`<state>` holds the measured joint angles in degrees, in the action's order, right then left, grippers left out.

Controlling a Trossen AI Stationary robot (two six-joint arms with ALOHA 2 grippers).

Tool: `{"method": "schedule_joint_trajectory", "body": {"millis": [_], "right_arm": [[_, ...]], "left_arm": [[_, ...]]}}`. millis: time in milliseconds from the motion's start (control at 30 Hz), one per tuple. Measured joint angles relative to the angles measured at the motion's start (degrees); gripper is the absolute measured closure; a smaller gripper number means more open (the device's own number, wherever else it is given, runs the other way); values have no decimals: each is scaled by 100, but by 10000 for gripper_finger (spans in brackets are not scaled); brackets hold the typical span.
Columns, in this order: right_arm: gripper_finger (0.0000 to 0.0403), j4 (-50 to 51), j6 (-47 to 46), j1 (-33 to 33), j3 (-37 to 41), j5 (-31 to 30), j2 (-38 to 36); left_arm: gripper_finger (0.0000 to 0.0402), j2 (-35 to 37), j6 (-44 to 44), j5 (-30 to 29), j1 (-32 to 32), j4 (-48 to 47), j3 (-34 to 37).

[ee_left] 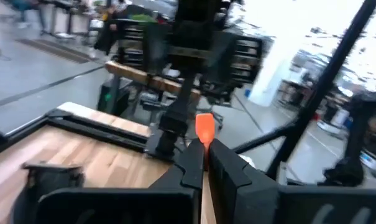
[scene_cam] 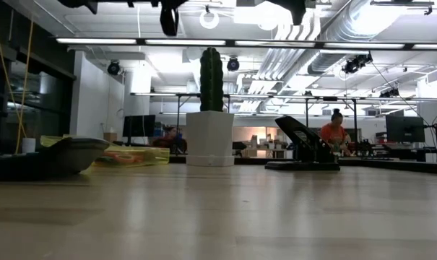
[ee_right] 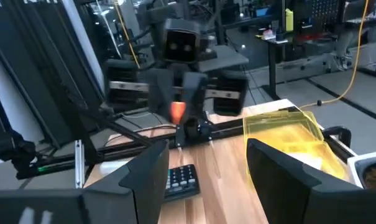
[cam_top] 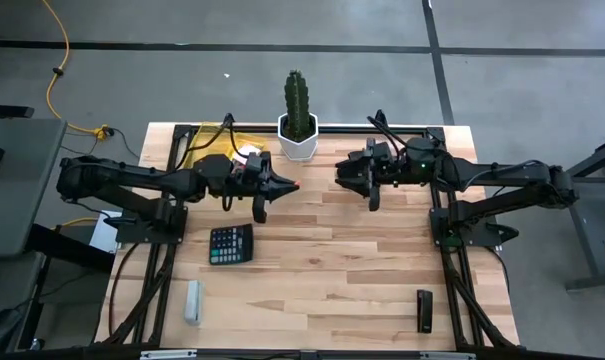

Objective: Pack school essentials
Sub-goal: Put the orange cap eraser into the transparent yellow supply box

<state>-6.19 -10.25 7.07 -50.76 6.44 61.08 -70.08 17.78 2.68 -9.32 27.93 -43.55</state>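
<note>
Open-plan lab: exposed ceiling ducts (scene_cam: 326, 32), strip lights, rows of workbenches (scene_cam: 391, 160), monitors.

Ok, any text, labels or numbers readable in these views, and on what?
None can be read.
Black calculator on the wooden table: key markings too small to read.
Orange-tipped item in the left gripper: no print visible.
White cactus pot: blank.
</note>
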Motion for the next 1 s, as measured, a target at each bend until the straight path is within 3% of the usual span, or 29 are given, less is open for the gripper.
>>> {"method": "schedule_joint_trajectory", "body": {"millis": [333,767,867,1000], "right_arm": [[197,-372,-204,0,5,345,458],[197,-665,-173,-13,7,441,439],[197,-663,-173,-13,7,441,439],[197,-654,-173,-13,7,443,439]], "left_arm": [[401,33,-247,130,114,154,-4],[401,33,7,43,114,146,-4],[401,47,112,-134,-89,-721,-283],[401,101,-67,-498,-762,-3425,-1210]]}}
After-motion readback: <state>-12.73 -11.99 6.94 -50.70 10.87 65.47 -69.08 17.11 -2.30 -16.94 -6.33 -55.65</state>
